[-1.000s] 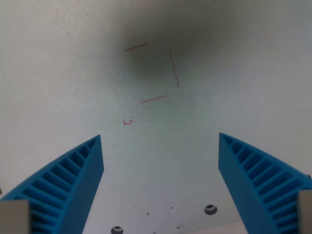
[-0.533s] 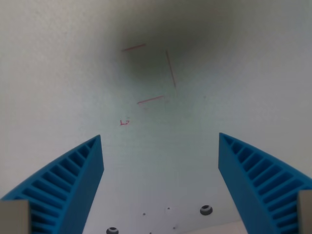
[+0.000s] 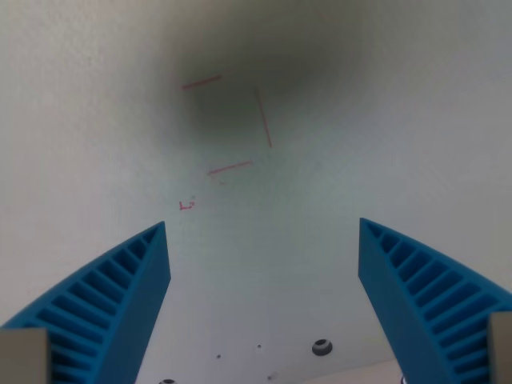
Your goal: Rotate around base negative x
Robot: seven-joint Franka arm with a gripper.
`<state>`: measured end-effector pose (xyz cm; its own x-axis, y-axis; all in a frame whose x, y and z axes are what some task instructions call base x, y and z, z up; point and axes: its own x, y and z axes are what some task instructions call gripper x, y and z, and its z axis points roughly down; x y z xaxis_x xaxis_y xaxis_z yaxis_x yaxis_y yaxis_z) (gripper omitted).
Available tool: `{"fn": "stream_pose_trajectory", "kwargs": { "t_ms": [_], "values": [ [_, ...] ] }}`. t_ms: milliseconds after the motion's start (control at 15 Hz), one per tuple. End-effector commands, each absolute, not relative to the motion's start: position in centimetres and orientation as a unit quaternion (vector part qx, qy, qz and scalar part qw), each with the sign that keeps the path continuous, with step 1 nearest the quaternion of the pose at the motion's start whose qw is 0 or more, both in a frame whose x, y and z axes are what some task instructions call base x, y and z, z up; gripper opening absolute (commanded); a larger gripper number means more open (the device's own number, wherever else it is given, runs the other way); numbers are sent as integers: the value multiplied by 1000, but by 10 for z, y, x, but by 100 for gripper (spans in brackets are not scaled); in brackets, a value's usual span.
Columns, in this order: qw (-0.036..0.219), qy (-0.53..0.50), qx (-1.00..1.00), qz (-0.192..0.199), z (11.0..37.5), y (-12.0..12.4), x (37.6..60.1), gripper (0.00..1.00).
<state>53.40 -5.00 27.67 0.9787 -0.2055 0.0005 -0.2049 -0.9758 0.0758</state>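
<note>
My gripper (image 3: 262, 232) is open above a pale white table surface (image 3: 416, 120), with nothing between its two blue ribbed fingers (image 3: 120, 296). The fingers rise from the lower corners of the wrist view, one on the wrist view's left and one on the wrist view's right. Thin red pen lines (image 3: 232, 124) forming a partial square lie on the surface above centre, inside a dark soft shadow. A small red mark (image 3: 187, 206) sits just below them.
A dark screw hole (image 3: 322, 347) and a few small dots (image 3: 238, 352) show near the bottom edge, where the surface's border appears at the lower right.
The whole scene has slid toward the wrist view's left and the screw holes have moved lower, so the camera has moved. The fingers keep the same spread.
</note>
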Motion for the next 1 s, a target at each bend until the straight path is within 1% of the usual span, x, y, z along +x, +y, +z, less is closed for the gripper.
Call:
{"fn": "stream_pose_trajectory", "kwargs": {
  "t_ms": [67,1000],
  "values": [
    [132,-112,985,9,277,-48,534,100],
    [212,-111,971,16,277,-48,534,100]
  ]
}}
